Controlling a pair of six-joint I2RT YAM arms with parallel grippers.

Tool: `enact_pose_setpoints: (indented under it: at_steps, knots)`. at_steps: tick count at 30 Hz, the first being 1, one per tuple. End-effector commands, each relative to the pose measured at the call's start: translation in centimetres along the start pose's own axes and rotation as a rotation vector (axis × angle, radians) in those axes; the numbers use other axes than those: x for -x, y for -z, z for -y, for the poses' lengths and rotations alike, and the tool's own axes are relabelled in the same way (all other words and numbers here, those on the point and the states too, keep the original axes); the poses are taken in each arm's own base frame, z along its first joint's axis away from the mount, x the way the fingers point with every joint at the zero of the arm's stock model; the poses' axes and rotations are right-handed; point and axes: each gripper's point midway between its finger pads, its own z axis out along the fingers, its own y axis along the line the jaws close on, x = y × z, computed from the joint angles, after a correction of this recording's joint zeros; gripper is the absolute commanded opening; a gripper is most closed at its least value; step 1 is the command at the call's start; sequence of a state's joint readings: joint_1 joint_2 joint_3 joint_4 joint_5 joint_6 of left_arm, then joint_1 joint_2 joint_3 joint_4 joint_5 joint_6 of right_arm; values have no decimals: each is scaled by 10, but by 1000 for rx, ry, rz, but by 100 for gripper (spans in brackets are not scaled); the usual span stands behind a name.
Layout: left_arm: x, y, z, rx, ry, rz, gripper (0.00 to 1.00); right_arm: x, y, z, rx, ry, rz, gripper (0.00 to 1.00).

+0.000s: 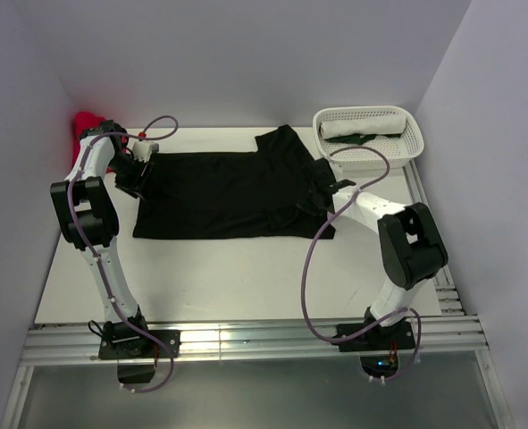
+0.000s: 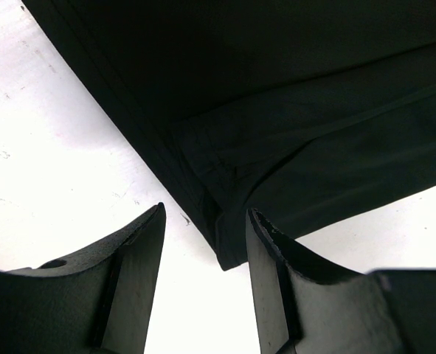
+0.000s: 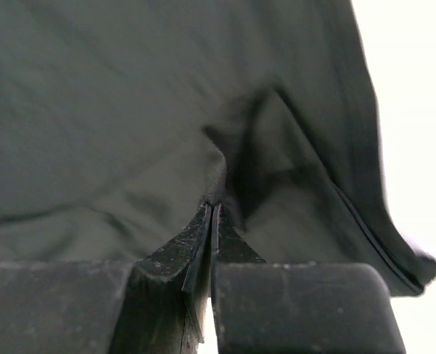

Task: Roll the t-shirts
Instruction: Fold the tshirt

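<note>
A black t-shirt lies spread flat across the far half of the table, its length running from the left side to the right, with one sleeve pointing toward the far edge. The left gripper sits at the shirt's left edge, its fingers spread apart with nothing between them; a corner of the hem shows in the gap beneath them, and whether they touch the cloth cannot be told. The right gripper is at the shirt's right end, fingers pressed together and pinching a small raised fold of the black fabric. In the far right corner stands a white perforated basket holding a rolled white t-shirt with a dark green t-shirt beside it. A red t-shirt is bunched in the far left corner
</note>
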State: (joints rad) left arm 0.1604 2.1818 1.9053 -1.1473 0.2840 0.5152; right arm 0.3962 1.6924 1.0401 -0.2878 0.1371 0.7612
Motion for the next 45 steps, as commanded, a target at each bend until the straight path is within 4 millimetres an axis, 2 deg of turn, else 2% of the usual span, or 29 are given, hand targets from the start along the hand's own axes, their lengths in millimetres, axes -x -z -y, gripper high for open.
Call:
enact_pose_setpoints:
  at_steps: [1, 2, 8, 13, 17, 26, 27, 29, 30, 31, 35, 37, 39, 40, 42, 43, 45]
  knots:
    - [8, 19, 4, 6, -29, 52, 53, 32, -2, -19, 31, 2, 37, 4]
    - [9, 19, 4, 7, -32, 52, 53, 41, -7, -26, 38, -2, 39, 3]
    - [8, 14, 1, 5, -28, 42, 53, 74, -35, -36, 40, -24, 30, 2]
    - [8, 12, -2, 11, -31, 33, 53, 94, -57, -32, 32, -55, 21, 1]
    - [7, 8, -3, 7, -32, 27, 53, 98, -78, -32, 35, -73, -1, 0]
    - [8, 7, -4, 7, -30, 27, 53, 108, -92, -35, 47, -98, 32, 0]
    - [8, 6, -3, 7, -33, 25, 53, 108, -92, -36, 49, -100, 32, 1]
    - [8, 6, -4, 7, -32, 27, 54, 108, -93, -37, 55, -101, 29, 9]
    - [7, 6, -4, 8, -29, 26, 54, 109, -93, -38, 55, -101, 29, 14]
    - [7, 5, -5, 10, -28, 26, 54, 112, -91, -39, 57, -103, 38, 23]
    - [10, 5, -7, 20, -26, 37, 54, 110, -82, -35, 58, -106, 57, 42]
    - [13, 6, -9, 32, -21, 48, 55, 116, -71, -38, 71, -107, 82, 45]
    - [16, 7, -8, 29, -17, 58, 56, 113, -65, -34, 65, -100, 83, 45]
    - [17, 7, -8, 28, -19, 60, 56, 115, -56, -38, 74, -94, 97, 45]
    - [19, 8, -8, 27, -17, 65, 57, 109, -50, -33, 53, -91, 95, 46]
    - [19, 8, -7, 25, -18, 68, 57, 110, -40, -36, 64, -90, 109, 46]
    - [19, 8, -7, 26, -17, 66, 57, 96, -37, -32, 43, -80, 103, 46]
